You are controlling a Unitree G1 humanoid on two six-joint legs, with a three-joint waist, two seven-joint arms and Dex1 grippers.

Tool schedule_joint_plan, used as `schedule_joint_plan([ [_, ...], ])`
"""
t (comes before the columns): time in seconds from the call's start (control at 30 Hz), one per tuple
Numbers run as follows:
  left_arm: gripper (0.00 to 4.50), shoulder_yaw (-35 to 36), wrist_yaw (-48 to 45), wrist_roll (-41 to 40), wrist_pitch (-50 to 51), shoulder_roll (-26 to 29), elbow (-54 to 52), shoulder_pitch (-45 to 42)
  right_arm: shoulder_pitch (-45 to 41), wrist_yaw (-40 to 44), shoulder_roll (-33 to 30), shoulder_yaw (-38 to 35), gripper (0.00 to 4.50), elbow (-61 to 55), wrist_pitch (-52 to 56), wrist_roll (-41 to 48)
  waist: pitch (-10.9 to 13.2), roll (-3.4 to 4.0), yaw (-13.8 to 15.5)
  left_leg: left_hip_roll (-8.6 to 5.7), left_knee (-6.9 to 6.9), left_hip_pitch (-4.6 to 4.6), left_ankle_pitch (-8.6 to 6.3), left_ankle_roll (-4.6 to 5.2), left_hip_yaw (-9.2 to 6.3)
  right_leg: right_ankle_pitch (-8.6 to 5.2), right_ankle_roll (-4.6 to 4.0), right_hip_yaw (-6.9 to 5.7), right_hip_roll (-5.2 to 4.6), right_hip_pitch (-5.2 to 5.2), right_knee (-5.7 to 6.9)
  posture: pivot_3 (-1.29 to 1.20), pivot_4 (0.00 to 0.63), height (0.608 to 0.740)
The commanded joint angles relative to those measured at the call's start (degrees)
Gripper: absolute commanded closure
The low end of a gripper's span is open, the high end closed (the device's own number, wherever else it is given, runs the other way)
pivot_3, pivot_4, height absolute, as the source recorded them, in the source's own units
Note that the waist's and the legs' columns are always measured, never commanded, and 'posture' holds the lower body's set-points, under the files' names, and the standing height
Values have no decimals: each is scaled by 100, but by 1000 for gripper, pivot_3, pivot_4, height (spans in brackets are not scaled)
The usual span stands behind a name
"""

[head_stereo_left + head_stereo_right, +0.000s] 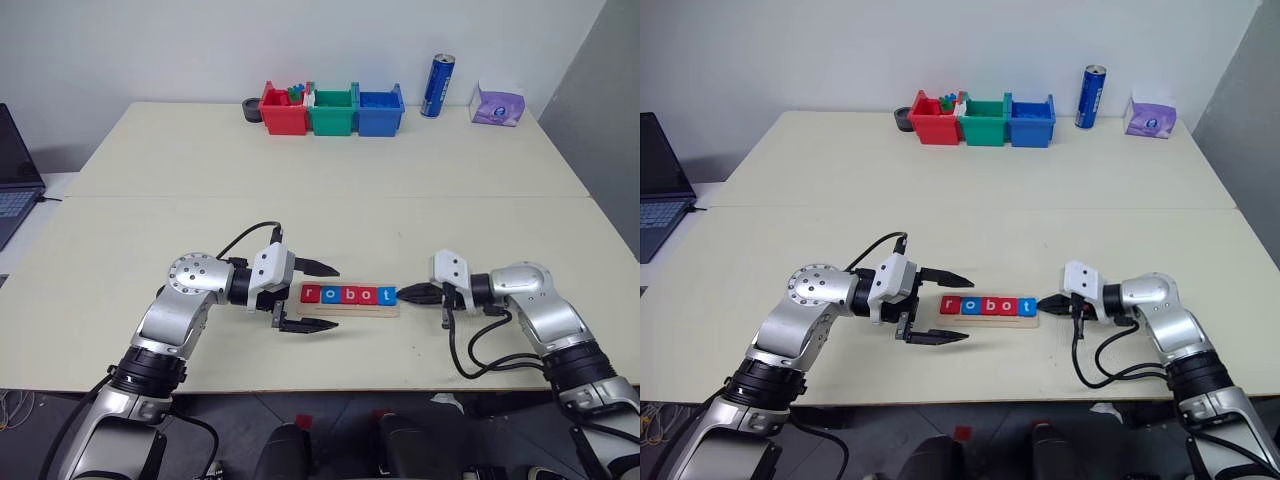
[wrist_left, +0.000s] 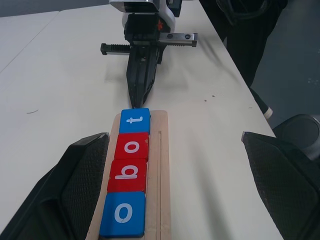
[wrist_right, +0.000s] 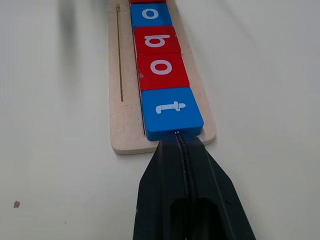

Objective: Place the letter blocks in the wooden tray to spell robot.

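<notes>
Five letter blocks (image 1: 348, 294) lie in a row on the wooden tray (image 1: 345, 310) near the table's front edge, reading r, o, b, o, t from left to right. The red r (image 1: 309, 293) is at the left end and the blue t (image 3: 171, 112) at the right end. My right gripper (image 1: 404, 294) is shut, empty, with its tip touching the outer edge of the t block. My left gripper (image 1: 331, 296) stands open at the tray's left end, one finger (image 1: 318, 267) behind the row and one (image 1: 310, 325) in front, holding nothing.
At the table's back stand a red bin (image 1: 283, 110), a green bin (image 1: 332, 112) and a blue bin (image 1: 380, 112), with a blue can (image 1: 438, 86) and a tissue pack (image 1: 498, 103) to their right. A laptop (image 1: 15, 180) sits at the far left.
</notes>
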Motion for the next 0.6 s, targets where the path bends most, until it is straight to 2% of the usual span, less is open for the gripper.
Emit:
schedule_joint_plan([
  [0.03,0,15,-2,-62,-56,13,-158,-27,-120,-14,32,-29,4470,-33,-145,6,0,0,0,0,0,0,0,0,1,0,0,0,0,0,0,0,150,740],
  [0.6,0,26,82,-45,-38,5,-197,-8,-314,6,247,80,4470,87,-230,-77,0,0,-1,0,0,0,0,0,0,0,0,0,0,0,0,0,150,740],
])
